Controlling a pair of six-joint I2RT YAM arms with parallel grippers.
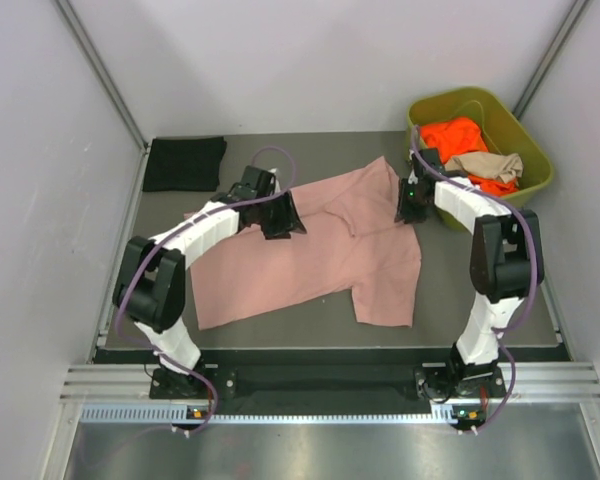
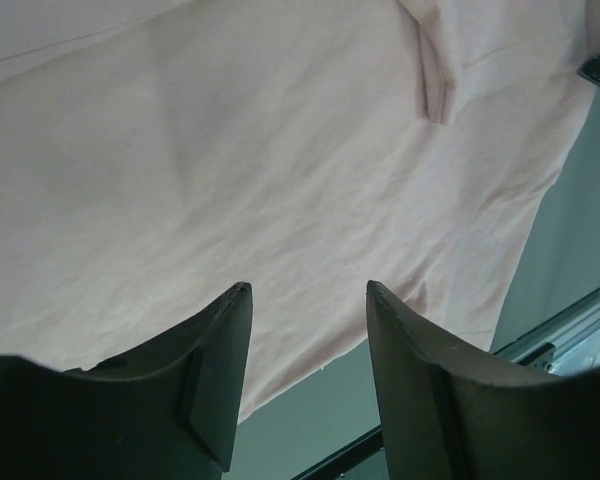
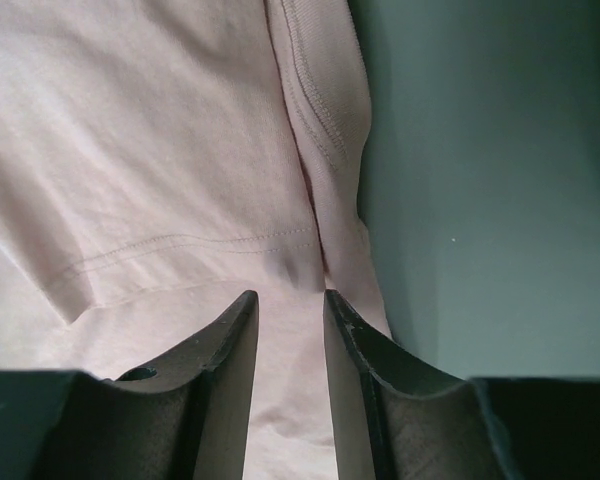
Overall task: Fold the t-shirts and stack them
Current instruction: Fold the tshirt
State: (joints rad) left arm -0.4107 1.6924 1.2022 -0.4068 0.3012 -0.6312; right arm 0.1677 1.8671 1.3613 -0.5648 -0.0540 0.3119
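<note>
Grey table [image 1: 440, 310] partly hidden under pink t-shirt [image 1: 310, 262]; left gripper [image 2: 307, 288], right gripper [image 3: 289, 293] jaws parted.

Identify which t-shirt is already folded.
The black t-shirt, a neat rectangle at the far left corner. The pink t-shirt lies spread out in the middle; the orange t-shirt and tan t-shirt sit crumpled in the green bin.

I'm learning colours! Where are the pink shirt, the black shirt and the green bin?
pink shirt [image 1: 310, 260]: top view, middle of its body
black shirt [image 1: 183, 163]: top view, its middle
green bin [image 1: 536, 152]: top view, right rim
</note>
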